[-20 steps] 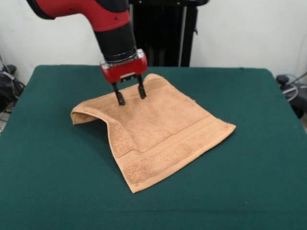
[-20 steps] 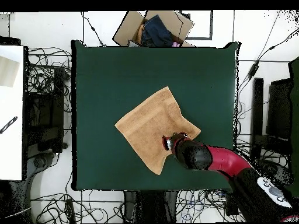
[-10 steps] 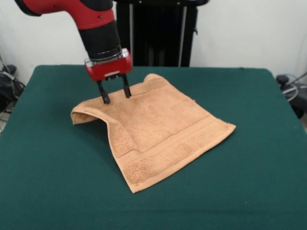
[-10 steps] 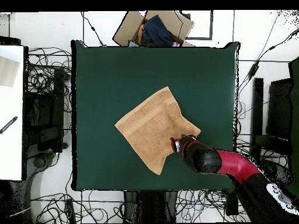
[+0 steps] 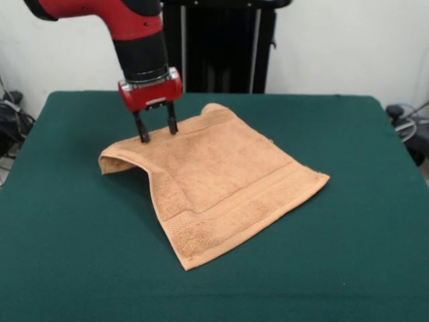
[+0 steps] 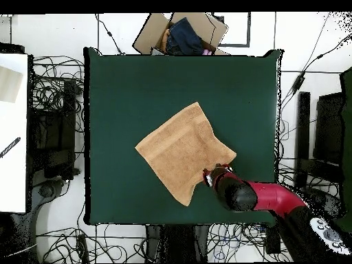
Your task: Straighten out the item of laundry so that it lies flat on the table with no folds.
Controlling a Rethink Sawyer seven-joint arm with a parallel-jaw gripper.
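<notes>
White wall (image 5: 348, 47) behind; pale floor strewn with tangled black cables (image 6: 58, 86). Open cardboard box (image 6: 182, 33) holding dark cloth, white desk (image 6: 14, 130) alongside.

Red-and-black arm angled downward, wrist vertical — pincer (image 5: 156, 129) pointing down, fingers apart, empty

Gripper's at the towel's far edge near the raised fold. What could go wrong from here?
1. The open gripper sits at the edge of the peach-orange terry-cloth towel; closing there may pinch only a thin bit of cloth, or none.
2. The humped, folded-over corner lies beside it; a pull the wrong way might deepen that fold rather than flatten it.
3. Dragging could slide the whole towel across the dark green felt table.
</notes>
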